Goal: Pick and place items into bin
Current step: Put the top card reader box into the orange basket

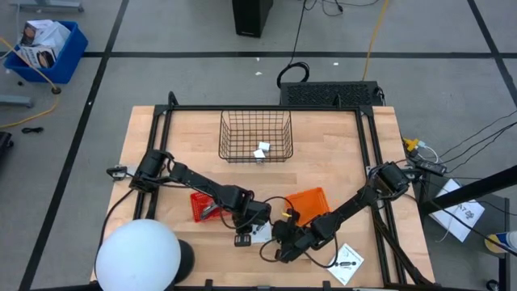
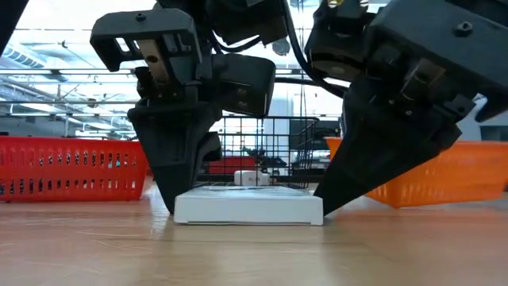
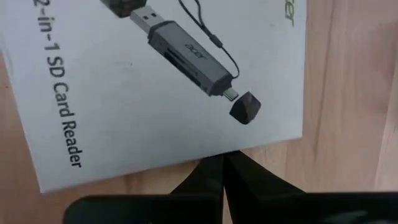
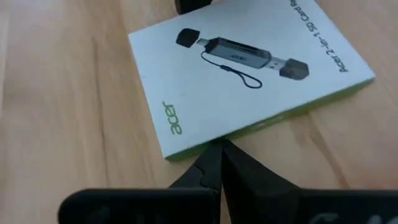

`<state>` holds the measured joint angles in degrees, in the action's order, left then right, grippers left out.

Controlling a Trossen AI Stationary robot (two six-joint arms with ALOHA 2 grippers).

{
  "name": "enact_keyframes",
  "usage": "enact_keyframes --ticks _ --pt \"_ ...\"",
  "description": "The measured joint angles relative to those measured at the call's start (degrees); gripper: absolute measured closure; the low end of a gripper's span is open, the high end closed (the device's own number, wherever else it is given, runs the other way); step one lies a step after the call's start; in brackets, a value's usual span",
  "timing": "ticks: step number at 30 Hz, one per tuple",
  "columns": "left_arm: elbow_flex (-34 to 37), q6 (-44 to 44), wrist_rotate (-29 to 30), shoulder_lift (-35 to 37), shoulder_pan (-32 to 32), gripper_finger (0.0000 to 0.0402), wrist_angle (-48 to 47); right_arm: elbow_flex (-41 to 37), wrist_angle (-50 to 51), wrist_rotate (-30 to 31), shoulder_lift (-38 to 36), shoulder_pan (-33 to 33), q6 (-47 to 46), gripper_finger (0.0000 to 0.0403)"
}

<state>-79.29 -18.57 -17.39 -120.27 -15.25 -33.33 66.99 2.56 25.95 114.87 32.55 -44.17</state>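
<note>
card reader box (image 2: 248, 206): flat white rectangular pack lying on the wooden table (image 1: 339, 153), near the table's front edge, between the two grippers. printed face reads "acer" in green and "2-in-1 sd card reader" in dark grey, with a picture of a grey usb reader, its cap off and a thin lanyard. a green stripe runs along one side edge in the right wrist view.

left gripper (image 2: 181, 179): standing at one end of the box, tips down on the table at the box's edge; fingers (image 3: 211, 180) pressed together, holding nothing.

right gripper (image 2: 349, 179): at the opposite end of the box, tips at its edge; fingers (image 4: 214, 168) likewise closed together, empty. the box is hemmed in at both ends by the grippers, with free table along its long sides.

wire basket (image 1: 256, 136): black, towards the rear middle of the table, well apart from the box; bare wood lies between them. two small white cubes (image 1: 261, 151) lie inside it.

red bin (image 1: 203, 205): just beside the left arm. orange bin (image 1: 309, 202): just beside the right arm.

second white card (image 1: 346, 263): at the front right of the table, near the edge; bears a small dark part; its writing is too small to read.

white dome (image 1: 138, 255): at the front left corner, overlapping the table edge.
</note>
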Motion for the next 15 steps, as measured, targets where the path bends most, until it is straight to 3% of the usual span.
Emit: enact_keyframes --ticks 15 --pt "0.1 -2.9 0.8 0.0 -0.8 0.0397 1.1 -0.1 -4.0 3.6 -0.1 1.1 5.3 0.0403"
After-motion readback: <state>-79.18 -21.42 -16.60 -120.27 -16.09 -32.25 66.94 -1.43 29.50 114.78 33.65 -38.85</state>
